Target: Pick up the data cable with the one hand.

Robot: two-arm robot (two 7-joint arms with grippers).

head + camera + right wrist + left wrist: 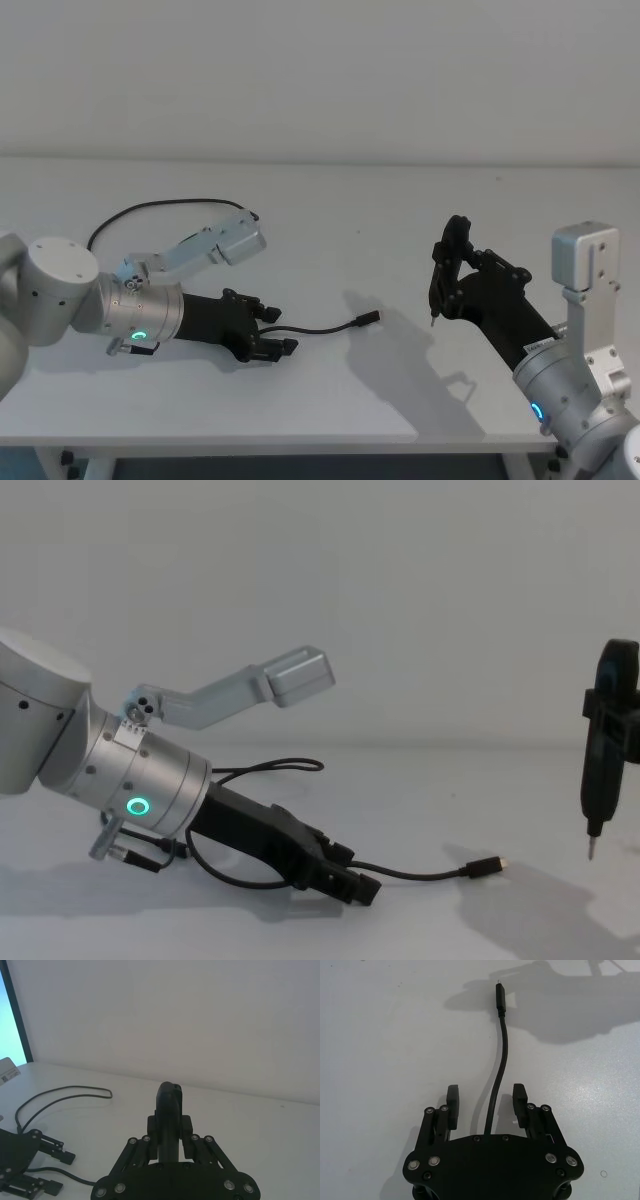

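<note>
Straddling the cable point(502, 1045) where it lies flat on the table point(400, 240), the left gripper point(486, 1094) sits low with fingers spread either side, apparently poised to close; the right gripper point(169, 1127), raised well apart, clamps a pointed tool point(600, 750).

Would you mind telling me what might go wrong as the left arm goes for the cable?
The left pincer is open, low over the table, straddling the data cable. The thin cord could slip between the closing fingers, and the fingertips might scrape the tabletop. The right pincer, gripping a black pointed tool, hangs apart at the right.
</note>
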